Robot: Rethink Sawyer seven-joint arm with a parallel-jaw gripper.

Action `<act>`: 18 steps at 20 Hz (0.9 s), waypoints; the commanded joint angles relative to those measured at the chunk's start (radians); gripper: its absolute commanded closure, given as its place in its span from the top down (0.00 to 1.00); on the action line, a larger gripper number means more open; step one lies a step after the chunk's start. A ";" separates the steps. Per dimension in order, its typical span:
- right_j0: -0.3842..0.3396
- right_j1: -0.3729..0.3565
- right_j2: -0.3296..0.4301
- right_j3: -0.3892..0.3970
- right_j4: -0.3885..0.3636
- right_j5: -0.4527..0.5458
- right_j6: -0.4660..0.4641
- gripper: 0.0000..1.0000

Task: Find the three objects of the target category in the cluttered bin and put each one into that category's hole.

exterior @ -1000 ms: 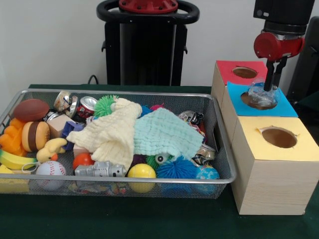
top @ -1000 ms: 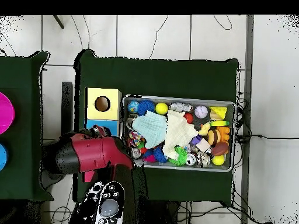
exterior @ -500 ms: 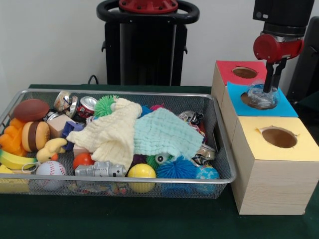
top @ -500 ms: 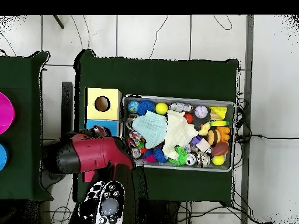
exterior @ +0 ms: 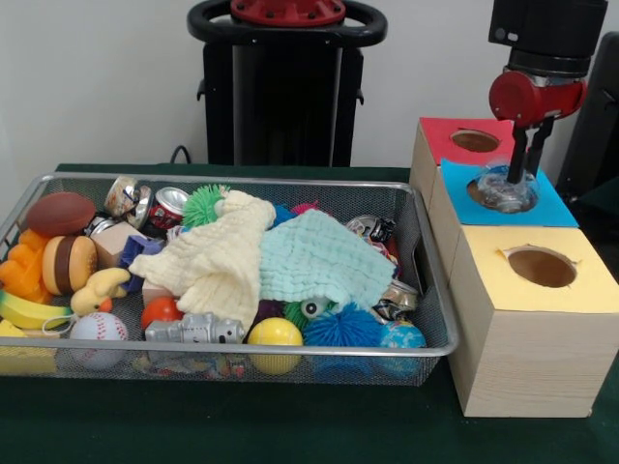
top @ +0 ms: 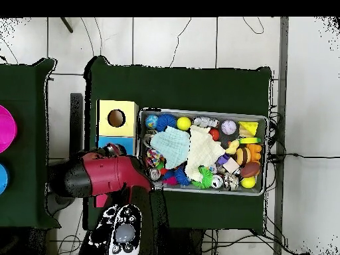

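Gripper point(exterior: 527, 159) lower over clear bag point(exterior: 503, 188) in blue-topped hole point(exterior: 488, 196)

I see a crumpled clear plastic piece point(exterior: 503, 187) | sitting in the blue box's hole point(exterior: 484, 193) | wire bin point(exterior: 433, 319) crowded with toys, cloths

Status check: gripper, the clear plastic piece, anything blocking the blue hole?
Gripper above the blue box's hole, open or shut unclear. Crumpled clear plastic sits in the hole mouth, not through. Nothing else on the blue top.
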 commanded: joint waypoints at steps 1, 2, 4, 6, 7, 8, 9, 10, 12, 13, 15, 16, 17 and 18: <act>0.002 0.030 0.018 0.033 0.040 0.009 0.259 1.00; 0.003 0.030 0.017 0.033 0.040 0.010 0.259 1.00; 0.003 0.030 0.017 0.033 0.039 0.010 0.259 1.00; 0.006 0.029 0.015 0.034 0.039 0.012 0.261 1.00; 0.008 0.030 0.013 0.032 0.040 0.013 0.262 1.00; 0.011 0.031 0.012 0.030 0.039 0.013 0.263 1.00; 0.015 0.031 0.009 0.028 0.039 0.017 0.265 1.00; 0.019 0.031 0.005 0.027 0.040 0.023 0.268 1.00; 0.026 0.032 -0.001 0.022 0.039 0.038 0.268 1.00; 0.029 0.033 -0.006 0.017 0.038 0.050 0.266 1.00; 0.028 0.023 -0.010 0.018 0.033 0.073 0.254 1.00; 0.027 0.016 -0.013 0.019 0.032 0.082 0.251 1.00; 0.026 0.004 -0.019 0.027 0.030 0.088 0.247 1.00; 0.025 -0.007 -0.025 0.025 0.028 0.103 0.241 1.00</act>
